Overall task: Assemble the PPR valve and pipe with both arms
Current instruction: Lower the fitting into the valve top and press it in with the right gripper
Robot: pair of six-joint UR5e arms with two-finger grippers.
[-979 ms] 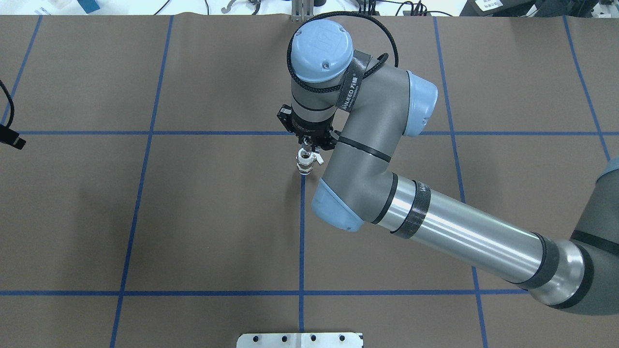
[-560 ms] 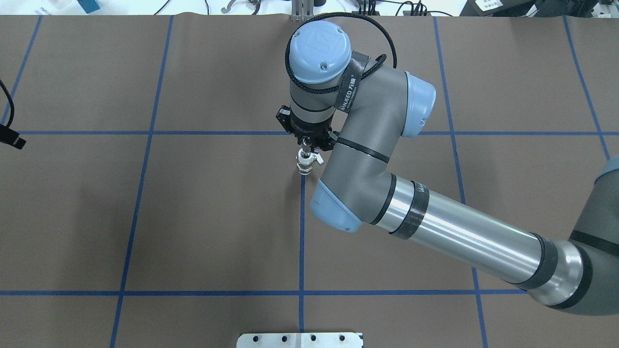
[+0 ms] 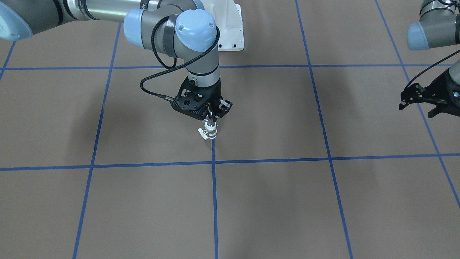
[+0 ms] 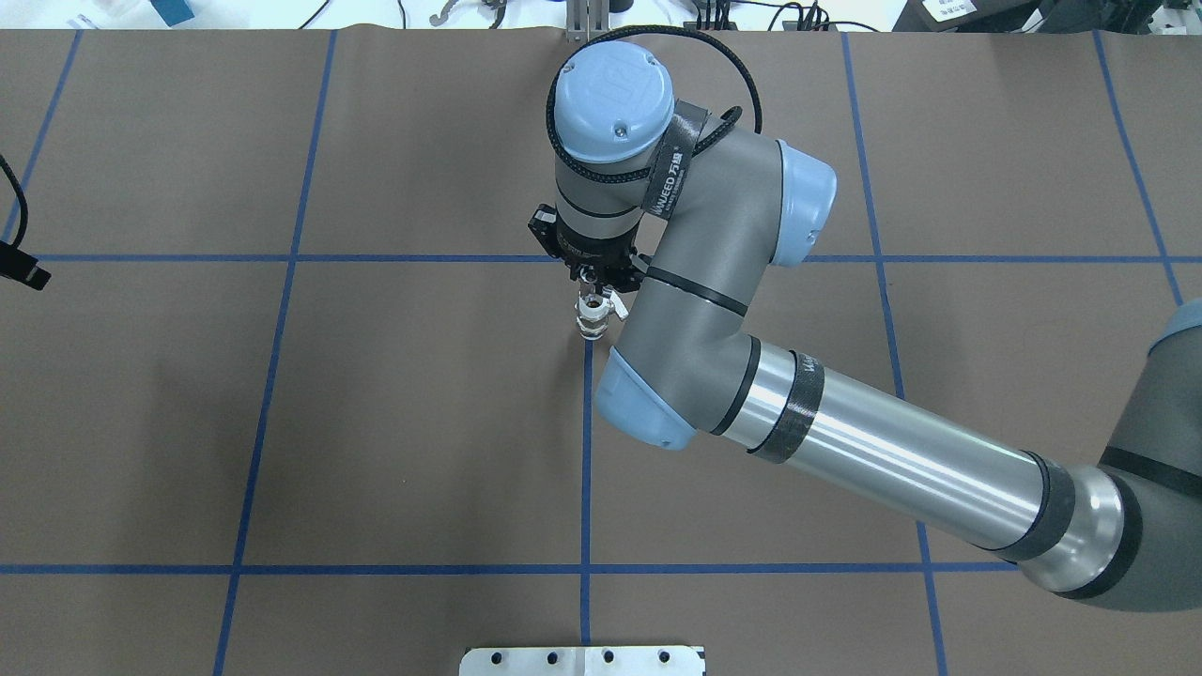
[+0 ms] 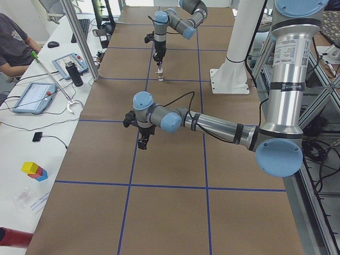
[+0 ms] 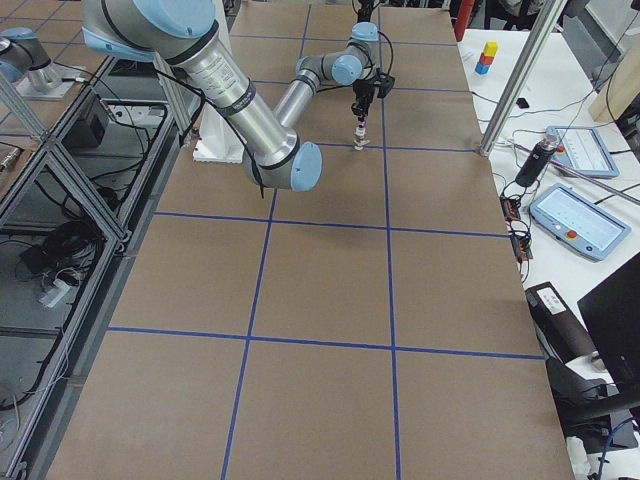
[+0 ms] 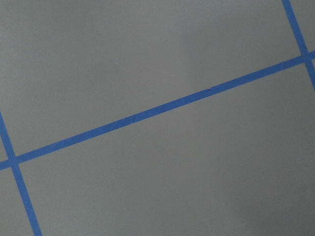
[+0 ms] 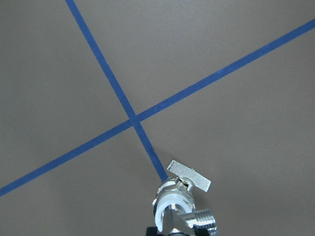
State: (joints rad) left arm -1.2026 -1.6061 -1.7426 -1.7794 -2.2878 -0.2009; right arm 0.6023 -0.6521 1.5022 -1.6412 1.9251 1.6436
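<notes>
My right gripper [image 4: 593, 286] points down at the table's middle and is shut on the pipe above the PPR valve [image 4: 590, 305]. The valve stands upright, white end up, with its flat tab [image 3: 202, 133] to one side. A silvery part, the pipe [image 3: 212, 134], sits at its upper end, in my gripper; the valve is at or just above the brown surface; I cannot tell if it touches. The right wrist view shows the valve [image 8: 173, 201] close at the bottom edge. My left gripper [image 3: 418, 104] hangs open and empty far off at the table's left side.
Blue tape lines [image 4: 587, 451] divide the brown table cover into squares. The white bolted pedestal [image 3: 230, 32] stands at the robot's side. Tablets, a bottle and an operator [image 5: 16, 42] are beyond the far table edge.
My right wrist and elbow have shifted slightly left in the overhead view. The valve stays at almost the same spot. The left arm has not moved.
</notes>
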